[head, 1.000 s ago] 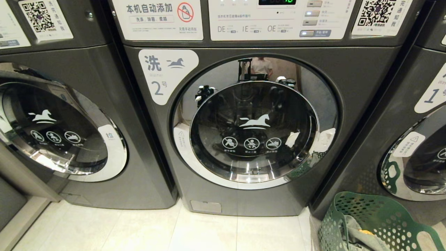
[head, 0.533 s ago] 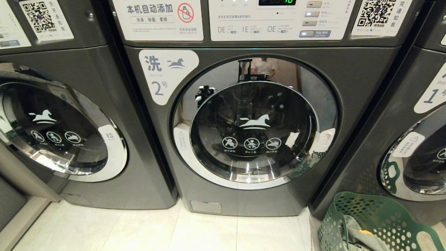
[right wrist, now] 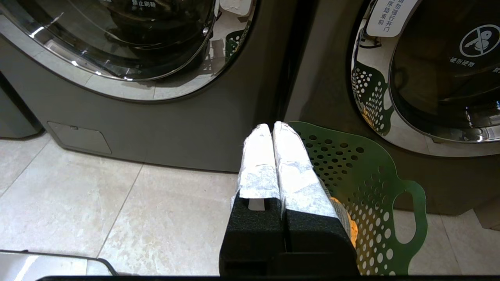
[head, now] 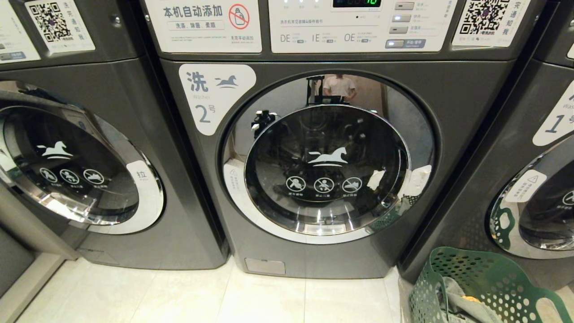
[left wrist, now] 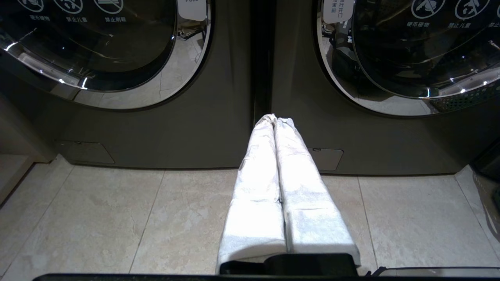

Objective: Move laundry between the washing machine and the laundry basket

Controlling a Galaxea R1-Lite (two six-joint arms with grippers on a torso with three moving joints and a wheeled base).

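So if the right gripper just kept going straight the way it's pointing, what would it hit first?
Probably the near rim of the green perforated plastic laundry basket, just past the shut right gripper; depth is unclear, so it could instead pass it and reach the dark grey washers behind.

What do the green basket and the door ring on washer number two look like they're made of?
The laundry basket looks like moulded plastic with a matte green finish: thin walls punched with round holes and a cut-out loop handle. The door ring on the washing machine looks like chromed metal or chrome-plated plastic, since it mirrors the room; which one cannot be told.
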